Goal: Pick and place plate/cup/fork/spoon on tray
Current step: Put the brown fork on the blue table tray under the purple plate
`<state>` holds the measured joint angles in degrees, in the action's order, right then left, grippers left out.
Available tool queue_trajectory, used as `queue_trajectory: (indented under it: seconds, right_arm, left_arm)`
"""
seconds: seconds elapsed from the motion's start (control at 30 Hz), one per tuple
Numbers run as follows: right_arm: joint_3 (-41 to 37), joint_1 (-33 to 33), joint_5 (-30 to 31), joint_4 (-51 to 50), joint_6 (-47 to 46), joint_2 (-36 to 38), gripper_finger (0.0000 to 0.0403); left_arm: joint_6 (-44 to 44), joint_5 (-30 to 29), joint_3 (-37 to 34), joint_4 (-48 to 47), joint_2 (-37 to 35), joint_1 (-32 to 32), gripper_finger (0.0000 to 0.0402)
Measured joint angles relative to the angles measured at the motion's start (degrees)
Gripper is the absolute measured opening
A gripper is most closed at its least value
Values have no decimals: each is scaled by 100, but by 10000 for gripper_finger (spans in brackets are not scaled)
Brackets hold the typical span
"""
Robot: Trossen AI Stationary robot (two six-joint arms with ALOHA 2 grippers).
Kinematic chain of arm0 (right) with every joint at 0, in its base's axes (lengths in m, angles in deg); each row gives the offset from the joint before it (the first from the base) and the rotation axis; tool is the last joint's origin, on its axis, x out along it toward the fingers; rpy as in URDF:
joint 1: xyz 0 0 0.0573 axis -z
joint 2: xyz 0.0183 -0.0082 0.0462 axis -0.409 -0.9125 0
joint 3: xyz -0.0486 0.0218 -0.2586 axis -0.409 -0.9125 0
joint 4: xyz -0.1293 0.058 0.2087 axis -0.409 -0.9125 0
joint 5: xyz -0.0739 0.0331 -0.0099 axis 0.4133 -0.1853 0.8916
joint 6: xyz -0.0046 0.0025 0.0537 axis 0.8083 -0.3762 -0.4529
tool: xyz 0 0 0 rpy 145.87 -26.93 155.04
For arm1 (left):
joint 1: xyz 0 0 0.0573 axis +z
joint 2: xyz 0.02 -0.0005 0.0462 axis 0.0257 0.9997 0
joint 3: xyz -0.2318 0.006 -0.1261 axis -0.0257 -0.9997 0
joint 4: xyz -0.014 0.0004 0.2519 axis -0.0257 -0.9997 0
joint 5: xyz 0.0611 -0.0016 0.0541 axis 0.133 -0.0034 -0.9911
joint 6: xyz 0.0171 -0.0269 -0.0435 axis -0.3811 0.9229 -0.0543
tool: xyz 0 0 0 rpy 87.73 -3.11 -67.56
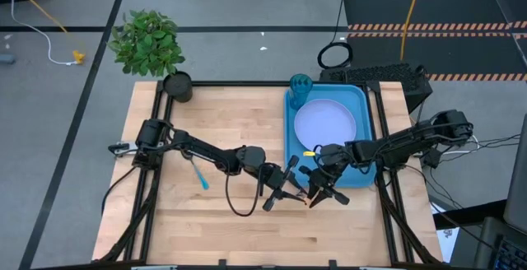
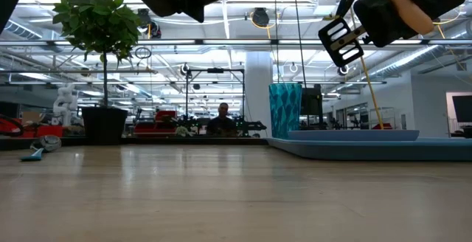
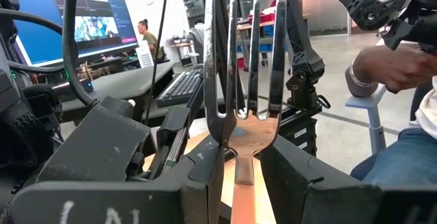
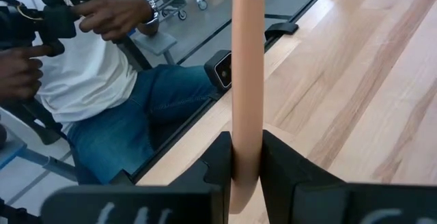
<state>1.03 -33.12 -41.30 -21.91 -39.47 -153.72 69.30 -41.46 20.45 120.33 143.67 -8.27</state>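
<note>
The fork [image 1: 310, 197], with an orange handle and pale tines, is up in the air between my two grippers, near the tray's near-left corner. My left gripper [image 1: 284, 189] and my right gripper [image 1: 323, 186] are both shut on it. In the low view its orange handle shows well above the table. The lavender plate [image 1: 325, 122] lies in the blue tray [image 1: 362, 95]. The teal cup [image 1: 300, 85] stands in the tray's far-left corner. The blue-handled spoon [image 1: 198, 174] lies flat on the table at the left. My left gripper pinches the fork between its two fingers at the metal head, just below the tines. The tines [image 3: 246, 60] stick out past the fingertips. The fork is clear of the table. My right gripper pinches the fork's orange handle [image 4: 247, 149] between its two fingers, on its two edges. The handle [image 4: 247, 53] runs on past the fingertips. It is clear of the table.
A dark pot with a green plant [image 1: 177, 85] stands at the table's far-left corner. A person sits beyond the table's edge, with a hand [image 4: 116, 16] raised. Bare wood lies between the spoon and the tray.
</note>
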Motion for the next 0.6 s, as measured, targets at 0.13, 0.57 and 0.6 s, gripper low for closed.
queue_trajectory:
  seconds: [0.13, 0.57, 0.6]
  right_arm:
    - [0, 0, 0, 0, 2, 0, 38]
    - [0, 0, 0, 0, 25, 0, 38]
    - [0, 0, 0, 1, 27, 0, 38]
  left_arm:
    - [-48, 4, 0, -12, 0, 0, 93]
    - [-330, 103, -2, -83, 0, -2, 93]
    - [-331, 105, -2, -83, 0, -2, 93]
